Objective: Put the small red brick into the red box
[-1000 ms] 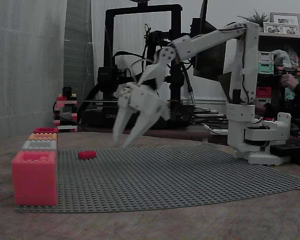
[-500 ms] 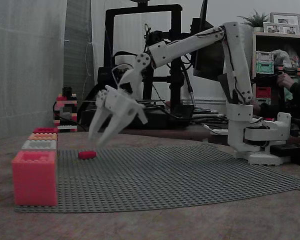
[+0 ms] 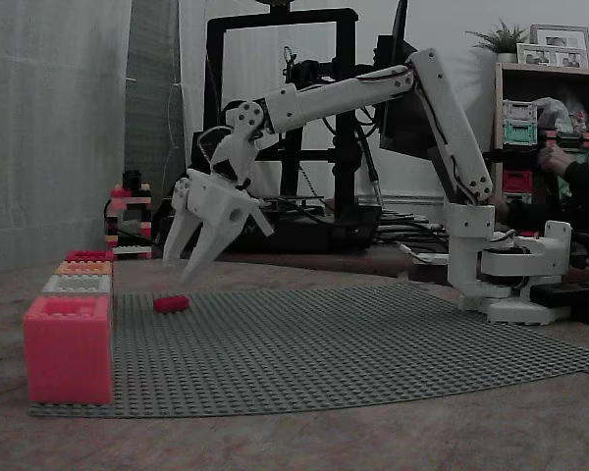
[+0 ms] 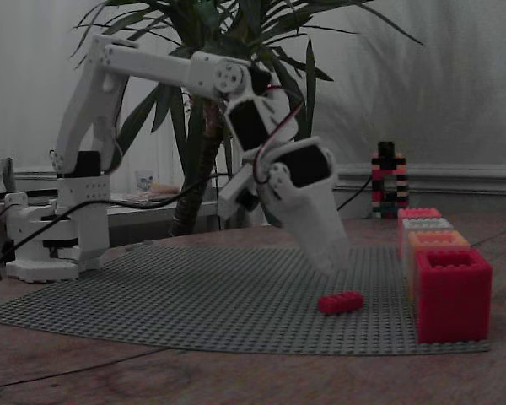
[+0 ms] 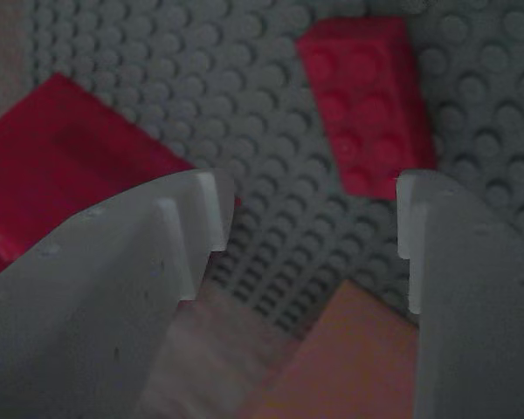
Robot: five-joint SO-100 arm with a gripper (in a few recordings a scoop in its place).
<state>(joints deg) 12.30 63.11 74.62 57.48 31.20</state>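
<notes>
One light, stiff small red brick [image 3: 171,304] lies below your part-open, empty gripper [image 3: 184,263]; pinch its long sides.

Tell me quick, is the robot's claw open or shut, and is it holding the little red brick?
End effector: open and holding nothing; the small red brick lies on the grey baseplate, apart from both fingers.

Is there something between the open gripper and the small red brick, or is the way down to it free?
Nothing visible stands between them. The gripper hangs open above the small red brick, which lies alone on the grey baseplate. In the wrist view the brick shows just beyond the fingertips, with bare studs around it.
</notes>
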